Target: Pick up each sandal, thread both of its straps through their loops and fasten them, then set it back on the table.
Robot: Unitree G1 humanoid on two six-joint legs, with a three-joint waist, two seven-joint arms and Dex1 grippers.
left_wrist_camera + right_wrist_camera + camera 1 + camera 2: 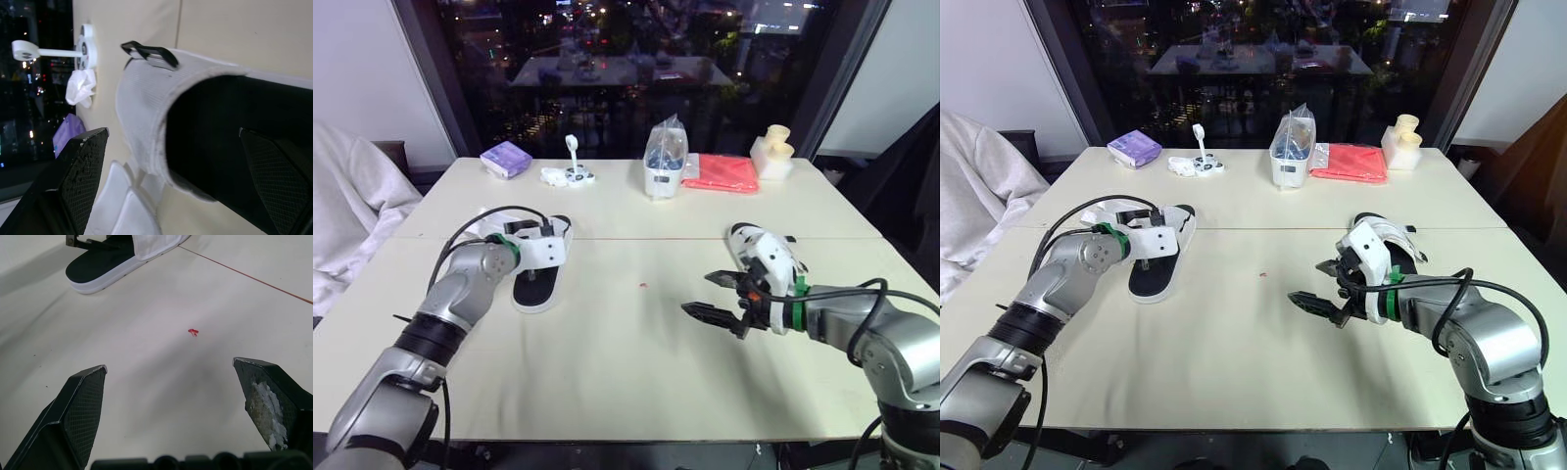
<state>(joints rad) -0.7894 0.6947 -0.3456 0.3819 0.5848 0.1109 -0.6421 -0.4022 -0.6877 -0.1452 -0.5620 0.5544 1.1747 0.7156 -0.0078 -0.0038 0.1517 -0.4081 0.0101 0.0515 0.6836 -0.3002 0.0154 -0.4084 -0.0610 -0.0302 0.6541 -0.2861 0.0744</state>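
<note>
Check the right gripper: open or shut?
Open: the right gripper hovers over the table, fingers wide apart, nothing between them.

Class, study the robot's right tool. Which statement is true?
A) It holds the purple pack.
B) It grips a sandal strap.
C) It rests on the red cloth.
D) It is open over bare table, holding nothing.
D: the right tool hangs with its fingers spread above the table, and there is nothing between them.

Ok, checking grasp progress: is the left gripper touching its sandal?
Cannot tell. Left wrist view: the left gripper is open astride the sandal strap, its fingers overlapping strap and footbed without plain gap or contact.
</note>
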